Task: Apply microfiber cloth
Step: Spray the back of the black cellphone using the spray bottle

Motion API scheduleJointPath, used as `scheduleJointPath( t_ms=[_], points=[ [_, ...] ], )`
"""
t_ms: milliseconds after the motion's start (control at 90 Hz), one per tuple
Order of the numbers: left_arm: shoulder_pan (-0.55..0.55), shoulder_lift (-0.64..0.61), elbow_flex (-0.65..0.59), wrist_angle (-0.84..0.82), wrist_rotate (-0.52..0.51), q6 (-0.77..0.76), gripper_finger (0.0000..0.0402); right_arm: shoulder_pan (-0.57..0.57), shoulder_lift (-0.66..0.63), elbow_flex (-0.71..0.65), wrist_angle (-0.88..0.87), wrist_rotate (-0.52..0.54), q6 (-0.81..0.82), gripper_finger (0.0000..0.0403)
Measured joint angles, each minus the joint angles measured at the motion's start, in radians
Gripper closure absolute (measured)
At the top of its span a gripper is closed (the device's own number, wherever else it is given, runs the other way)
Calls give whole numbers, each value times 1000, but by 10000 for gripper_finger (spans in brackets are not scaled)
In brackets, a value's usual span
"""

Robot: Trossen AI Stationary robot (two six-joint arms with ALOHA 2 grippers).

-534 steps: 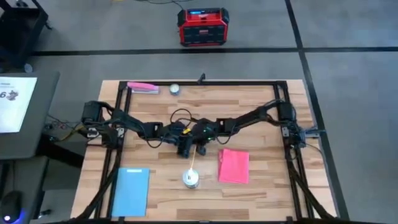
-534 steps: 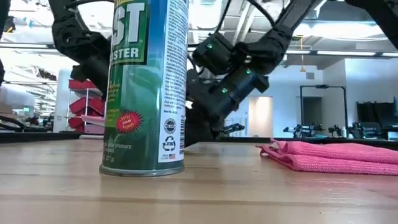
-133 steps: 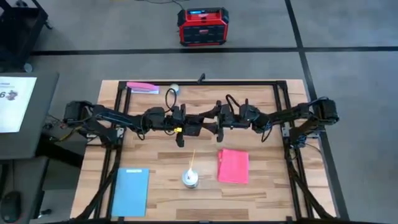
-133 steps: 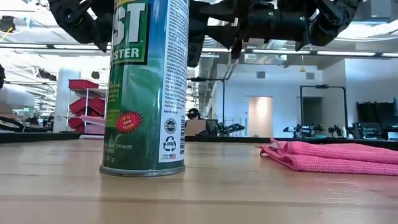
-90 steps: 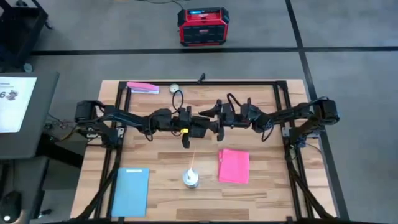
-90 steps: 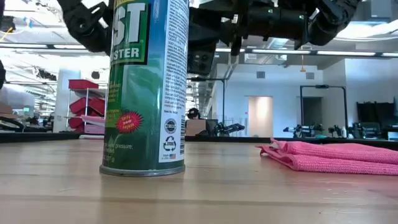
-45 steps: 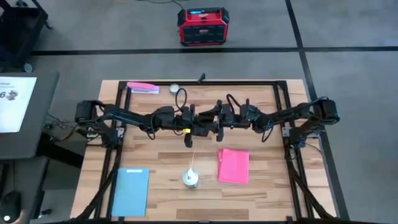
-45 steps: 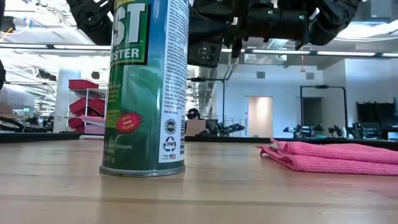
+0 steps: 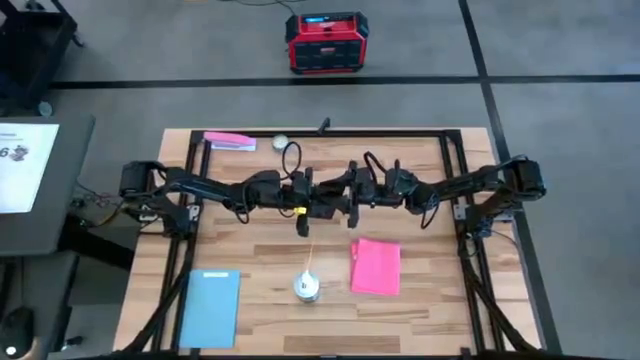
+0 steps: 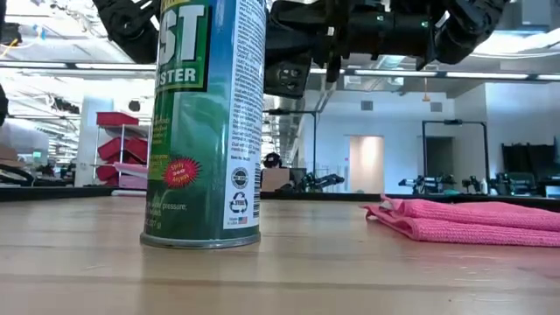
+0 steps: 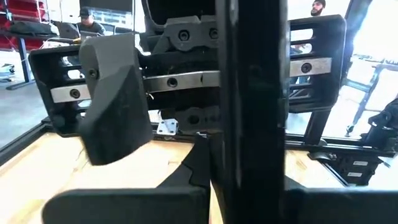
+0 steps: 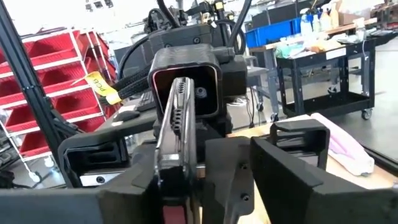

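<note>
High above the table's middle my two grippers face each other. A black phone (image 12: 176,130) stands upright between them, its thin edge toward the right wrist camera. In the left wrist view it is a dark glossy bar (image 11: 252,106). My left gripper is shut on the phone. My right gripper is open, one finger (image 12: 292,158) far out to the phone's side, touching nothing that I can see. The pink-red microfiber cloth (image 9: 376,266) lies folded and flat on the wood at the near right (image 10: 472,219). My left gripper has the phone's lower part (image 12: 174,196) between its two fingers, at the very bottom of its wrist view, where little of the contact shows. The fingers come level from the table's left. The phone stands upright, lifted far clear of the table.
A green spray can (image 9: 307,287) with a thin straw stands near the front middle, left of the cloth (image 10: 206,122). A light-blue rectangle (image 9: 210,305) lies at the near left. A pink strip (image 9: 230,141) and a small round thing (image 9: 281,142) lie at the far edge.
My left gripper has kept still. My right gripper and the phone have kept still.
</note>
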Motion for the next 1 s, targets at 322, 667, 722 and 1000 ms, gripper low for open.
scheduleJointPath(
  t_ms=[322,667,722,1000],
  points=[
    [0,-33,-11,-29,-6,21,398,-1,-2,0,-20,2,-15,176],
    [-1,-41,-38,-1,-32,19,398,-12,-51,0,-97,3,-40,176],
    [-1,-44,-38,4,-32,19,398,-12,-57,0,-93,3,-42,176],
    [-1,-47,-38,-6,-32,23,398,-12,-61,0,-106,3,-44,176]
  ],
)
